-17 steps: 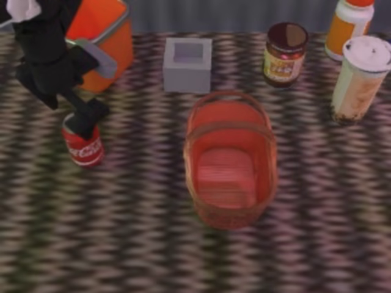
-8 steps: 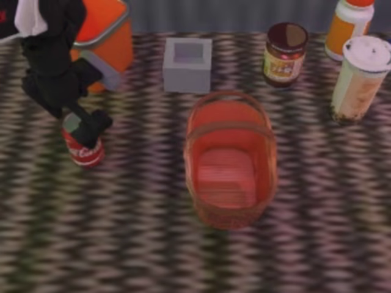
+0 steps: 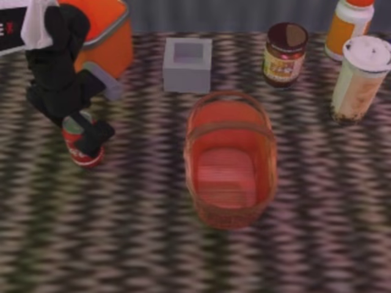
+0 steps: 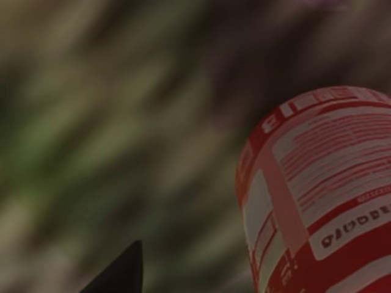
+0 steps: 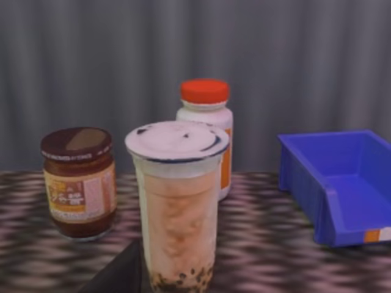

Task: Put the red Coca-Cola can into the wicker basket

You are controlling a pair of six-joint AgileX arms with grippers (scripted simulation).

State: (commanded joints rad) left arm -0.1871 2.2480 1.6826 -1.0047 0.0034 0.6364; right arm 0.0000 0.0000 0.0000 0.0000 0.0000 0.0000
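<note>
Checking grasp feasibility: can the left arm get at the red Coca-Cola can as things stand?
Probably yes: the left gripper is right over the red Coca-Cola can, which stands upright, with nothing between them; the orange bin sits behind.

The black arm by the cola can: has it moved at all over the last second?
Yes. The left gripper has come lower over the can, covering more of its top, and its jaws now sit around it. The can has not shifted. The basket, jar and other things stayed put.
</note>
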